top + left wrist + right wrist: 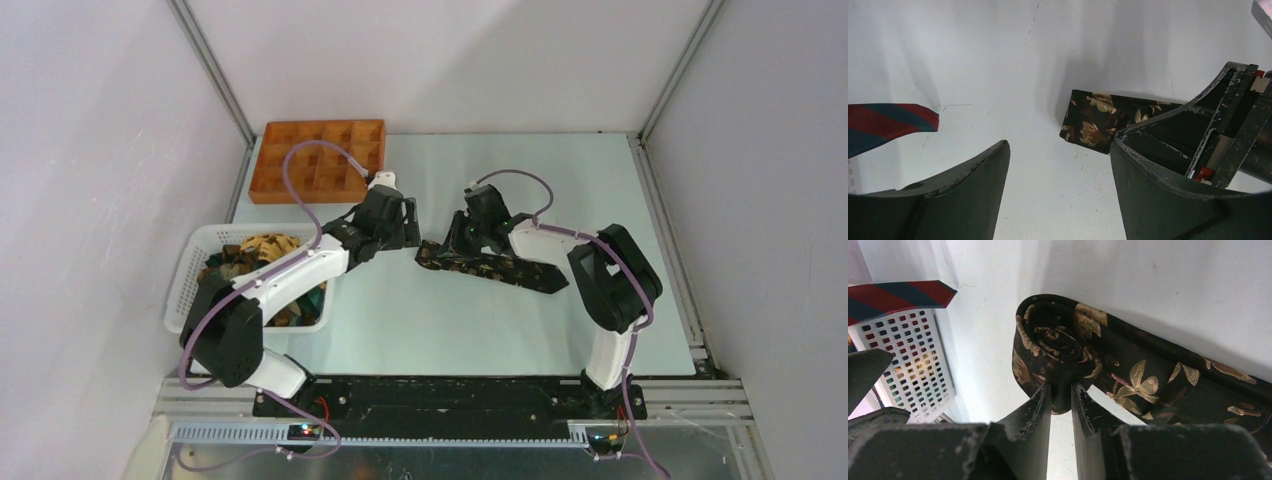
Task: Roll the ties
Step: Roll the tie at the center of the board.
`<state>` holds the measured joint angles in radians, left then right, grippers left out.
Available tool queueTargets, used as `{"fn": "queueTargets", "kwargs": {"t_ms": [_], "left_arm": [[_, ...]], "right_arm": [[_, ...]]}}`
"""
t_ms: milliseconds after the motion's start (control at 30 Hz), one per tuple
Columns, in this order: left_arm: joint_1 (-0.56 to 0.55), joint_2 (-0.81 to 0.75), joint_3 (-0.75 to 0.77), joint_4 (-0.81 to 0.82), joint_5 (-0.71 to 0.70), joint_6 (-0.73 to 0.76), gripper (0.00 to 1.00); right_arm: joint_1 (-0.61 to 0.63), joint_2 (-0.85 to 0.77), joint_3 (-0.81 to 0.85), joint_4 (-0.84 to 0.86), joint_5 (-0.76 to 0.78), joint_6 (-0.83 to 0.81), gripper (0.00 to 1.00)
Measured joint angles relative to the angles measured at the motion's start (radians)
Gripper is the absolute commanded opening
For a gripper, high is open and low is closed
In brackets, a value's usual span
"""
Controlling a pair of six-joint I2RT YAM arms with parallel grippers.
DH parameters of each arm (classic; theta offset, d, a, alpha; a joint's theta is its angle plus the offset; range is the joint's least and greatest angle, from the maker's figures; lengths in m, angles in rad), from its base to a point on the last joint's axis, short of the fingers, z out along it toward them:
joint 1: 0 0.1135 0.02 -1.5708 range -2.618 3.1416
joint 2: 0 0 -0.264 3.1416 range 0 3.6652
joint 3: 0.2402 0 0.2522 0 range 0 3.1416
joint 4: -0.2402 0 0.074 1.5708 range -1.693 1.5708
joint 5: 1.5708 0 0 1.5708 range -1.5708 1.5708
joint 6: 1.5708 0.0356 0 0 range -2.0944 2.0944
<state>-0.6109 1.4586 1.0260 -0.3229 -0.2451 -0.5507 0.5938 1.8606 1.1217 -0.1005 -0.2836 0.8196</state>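
1. I see the right gripper drawn narrow, its two fingers nipping the lower edge of the rolled end of the leaf-print tie; the fabric sits between the tips.
2. That tie lies on the table near its middle; one end is wound into a tight spiral standing on its edge, and the unrolled length trails flat toward the right arm.
3. The left gripper is spread wide and holds nothing; on its wrist view I see the dark fingers apart over bare table, with the end of the tie just beyond them.
4. From above, the two grippers face each other across the rolled end; the left one is near it, and I cannot tell whether it touches.
5. The mesh basket sits at the table's left side under the left arm; a heap of ties fills it.
6. A striped tie, red and dark blue, pokes its pointed tip out past the basket wall over the table.
7. The orange tray sits at the far left corner, close to the left gripper and apart from the right one.
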Motion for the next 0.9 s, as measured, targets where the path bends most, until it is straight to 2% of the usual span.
{"fn": "queueTargets", "kwargs": {"t_ms": [233, 500, 900], "left_arm": [[0.009, 0.036, 0.000, 0.024, 0.052, 0.000, 0.81], [0.012, 0.098, -0.017, 0.072, 0.126, -0.003, 0.92], [0.015, 0.202, -0.052, 0.177, 0.223, -0.010, 0.92]], "right_arm": [[0.000, 0.012, 0.002, -0.006, 0.010, -0.005, 0.20], [0.000, 0.023, 0.011, -0.034, 0.033, -0.017, 0.20], [-0.006, 0.023, 0.014, -0.065, 0.064, -0.034, 0.19]]}}
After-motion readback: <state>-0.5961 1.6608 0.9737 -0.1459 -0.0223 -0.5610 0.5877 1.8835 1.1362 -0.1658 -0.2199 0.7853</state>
